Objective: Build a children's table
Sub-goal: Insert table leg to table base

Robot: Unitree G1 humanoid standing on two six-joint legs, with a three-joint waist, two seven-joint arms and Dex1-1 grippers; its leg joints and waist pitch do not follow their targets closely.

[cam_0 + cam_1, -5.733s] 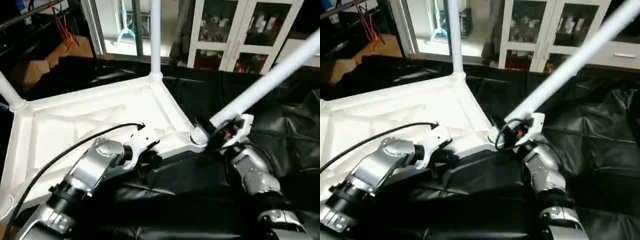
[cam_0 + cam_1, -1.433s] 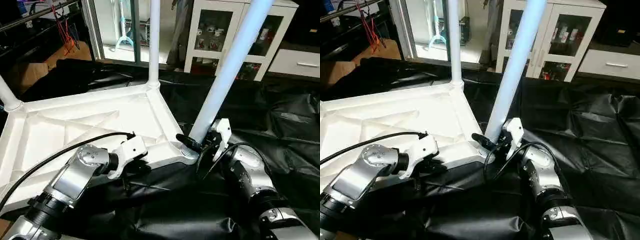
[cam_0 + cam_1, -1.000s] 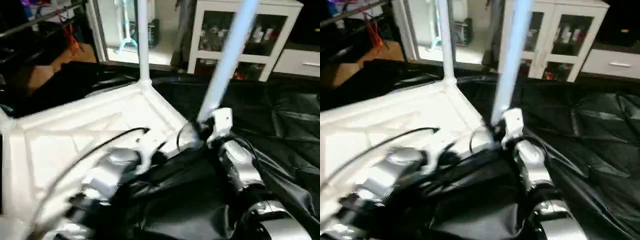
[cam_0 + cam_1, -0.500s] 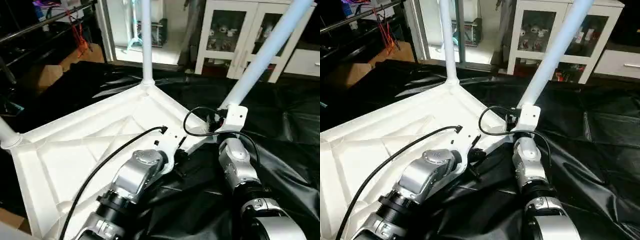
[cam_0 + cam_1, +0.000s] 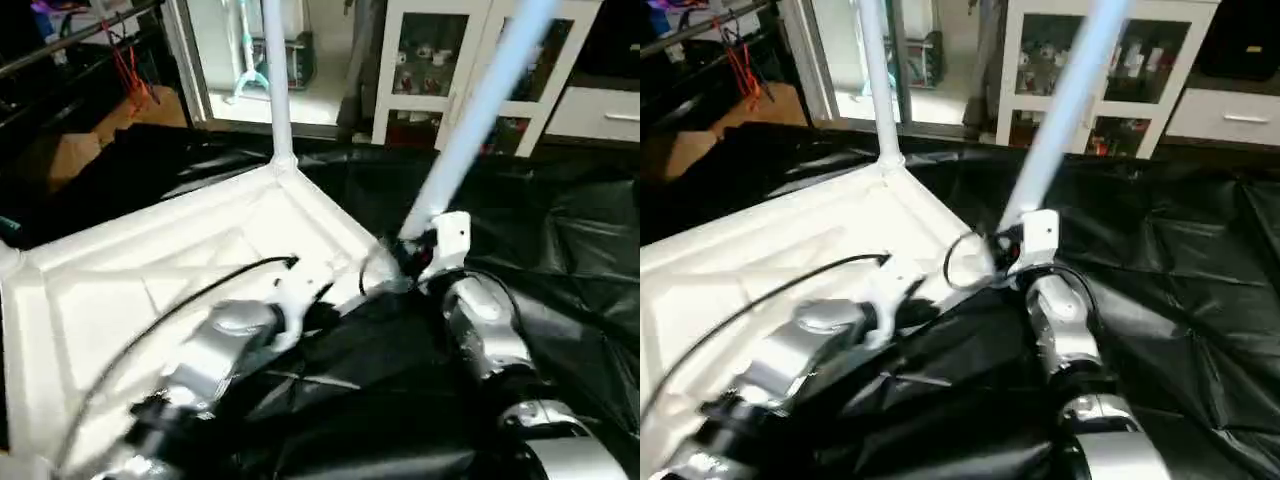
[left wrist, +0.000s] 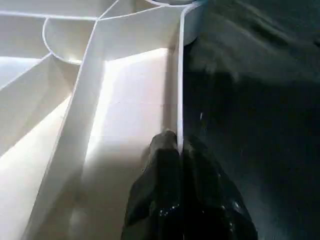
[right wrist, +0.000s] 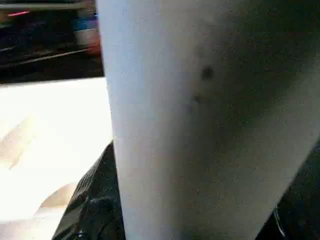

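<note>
Leg less tilted than half second ago, top cut off; right hand grips its base; left hand pinches tabletop rim.

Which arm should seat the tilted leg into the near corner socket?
Right. The right gripper is already shut on the leg near its base at that corner. The left gripper is pinched on the tabletop's edge wall, so it probably best stays there to steady it.
</note>
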